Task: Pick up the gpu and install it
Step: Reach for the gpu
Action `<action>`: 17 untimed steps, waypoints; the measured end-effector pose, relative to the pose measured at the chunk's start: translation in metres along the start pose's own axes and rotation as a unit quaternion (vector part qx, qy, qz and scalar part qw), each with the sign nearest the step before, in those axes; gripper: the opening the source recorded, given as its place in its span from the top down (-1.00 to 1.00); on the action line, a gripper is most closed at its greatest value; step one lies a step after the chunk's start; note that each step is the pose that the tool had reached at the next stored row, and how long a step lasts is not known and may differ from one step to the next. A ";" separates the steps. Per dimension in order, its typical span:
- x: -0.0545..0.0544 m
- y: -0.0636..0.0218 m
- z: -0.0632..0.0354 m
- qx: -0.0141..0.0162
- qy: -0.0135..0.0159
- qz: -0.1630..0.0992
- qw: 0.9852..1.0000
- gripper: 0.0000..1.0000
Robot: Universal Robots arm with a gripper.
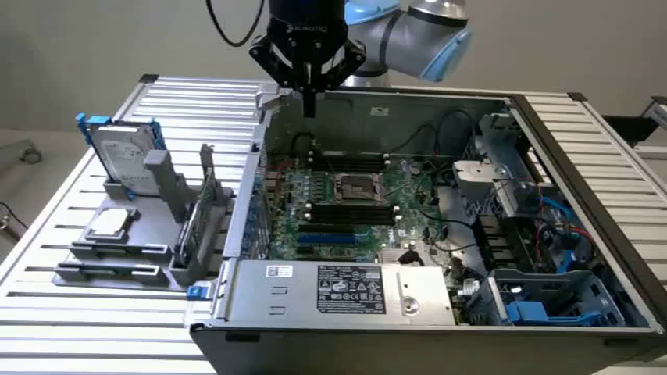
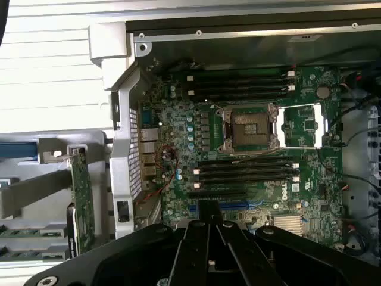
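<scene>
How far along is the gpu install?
Done: nothing yet. The gpu stands edge-on in the gray holder outside the open case, on the exterior view's left. In hand: nothing; the gripper is shut and empty above the case's rear corner. Left: pick up the gpu and install it.

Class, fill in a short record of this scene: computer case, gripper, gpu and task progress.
computer case: open, motherboard exposed
gripper: jaws shut, holding nothing, over the case's far edge in the exterior view
gpu: upright, edge-on in the grey stand, outside the case on the exterior view's left
progress: gpu not yet picked up
</scene>
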State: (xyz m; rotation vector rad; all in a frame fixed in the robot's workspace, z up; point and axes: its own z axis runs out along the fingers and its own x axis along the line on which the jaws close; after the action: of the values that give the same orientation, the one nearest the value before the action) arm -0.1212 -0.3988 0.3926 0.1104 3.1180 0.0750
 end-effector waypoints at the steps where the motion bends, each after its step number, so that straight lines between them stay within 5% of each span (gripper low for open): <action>1: 0.000 0.0000 0.0000 0.000 0.000 0.000 1.000 0.79; 9: 0.000 0.0000 0.0000 0.000 0.000 0.000 1.000 0.79; 17: 0.034 0.0076 0.0000 0.000 0.000 0.000 1.000 0.79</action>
State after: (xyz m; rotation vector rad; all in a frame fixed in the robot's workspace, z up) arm -0.1543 -0.3888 0.3924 0.1100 3.1185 0.0750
